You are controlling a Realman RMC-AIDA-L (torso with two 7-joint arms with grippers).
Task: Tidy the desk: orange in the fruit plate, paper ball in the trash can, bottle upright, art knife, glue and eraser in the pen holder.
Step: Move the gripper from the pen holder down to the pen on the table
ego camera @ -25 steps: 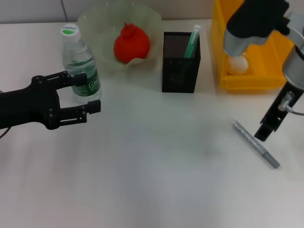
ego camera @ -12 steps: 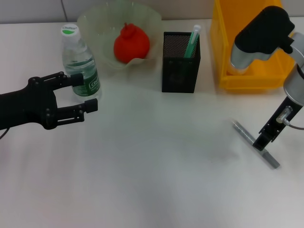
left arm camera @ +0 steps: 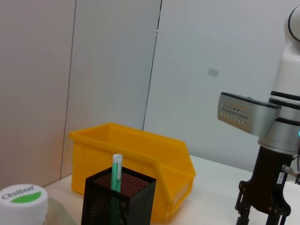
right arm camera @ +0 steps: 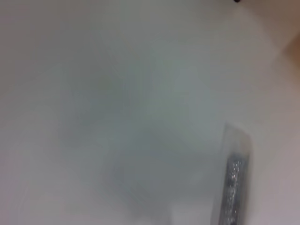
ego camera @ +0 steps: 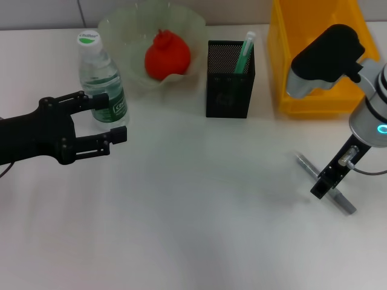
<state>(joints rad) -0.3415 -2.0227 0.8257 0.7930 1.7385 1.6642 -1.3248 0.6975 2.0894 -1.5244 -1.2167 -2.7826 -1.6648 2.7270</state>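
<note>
The clear bottle (ego camera: 100, 78) with a white cap (left arm camera: 23, 198) stands upright at the back left. My left gripper (ego camera: 109, 118) is open just in front of the bottle, with its far finger against the label. The orange (ego camera: 167, 55) lies in the fruit plate (ego camera: 121, 27). A green stick (ego camera: 245, 53) stands in the black mesh pen holder (ego camera: 230, 81). The grey art knife (ego camera: 346, 204) lies on the table at the right. My right gripper (ego camera: 321, 187) is open and low over the middle of the knife (right arm camera: 233, 187). The paper ball and the eraser are out of view.
A yellow bin (ego camera: 314, 99) stands at the back right, partly behind my right arm. The pen holder (left arm camera: 117, 201) and the bin (left arm camera: 140, 154) also show in the left wrist view, with the right gripper (left arm camera: 260, 216) beyond them.
My right gripper has come down over the middle of the art knife. The left gripper has hardly moved beside the bottle.
</note>
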